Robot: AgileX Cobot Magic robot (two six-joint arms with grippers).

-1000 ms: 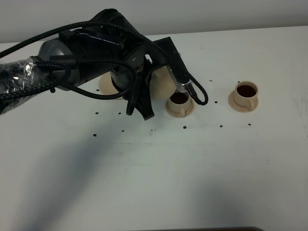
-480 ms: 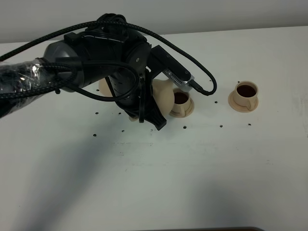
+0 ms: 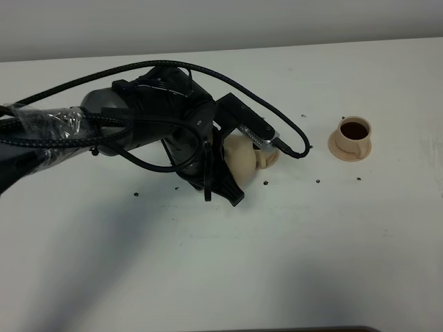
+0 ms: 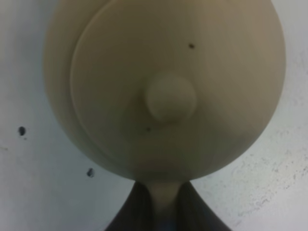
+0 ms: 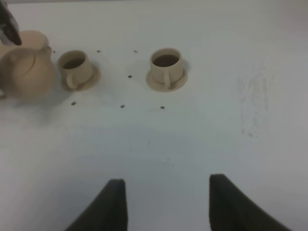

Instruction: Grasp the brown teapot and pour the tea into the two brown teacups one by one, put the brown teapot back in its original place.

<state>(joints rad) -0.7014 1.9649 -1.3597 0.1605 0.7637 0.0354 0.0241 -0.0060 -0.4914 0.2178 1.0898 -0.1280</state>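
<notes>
My left gripper point(image 3: 220, 181) is shut on the loop handle of the brown teapot point(image 3: 240, 158), which is held just left of the near teacup. In the left wrist view the teapot's lid and knob point(image 4: 171, 98) fill the frame, with the fingers point(image 4: 130, 211) closed on the handle. The near teacup is mostly hidden in the exterior view; only its handle and saucer edge point(image 3: 271, 158) show. It is plain in the right wrist view point(image 5: 76, 66). The far teacup point(image 3: 354, 131) stands on its saucer with dark tea inside. The wide saucer is hidden behind the left arm. My right gripper point(image 5: 168, 202) is open and empty.
The white table point(image 3: 291, 242) carries small dark dots around the cups. A black cable point(image 3: 291, 135) loops from the left arm over the table toward the far cup. The right arm is out of the exterior view.
The left arm has swung toward the front and right with the teapot. It now covers the near teacup and the wide saucer. The right gripper's motion cannot be judged.
</notes>
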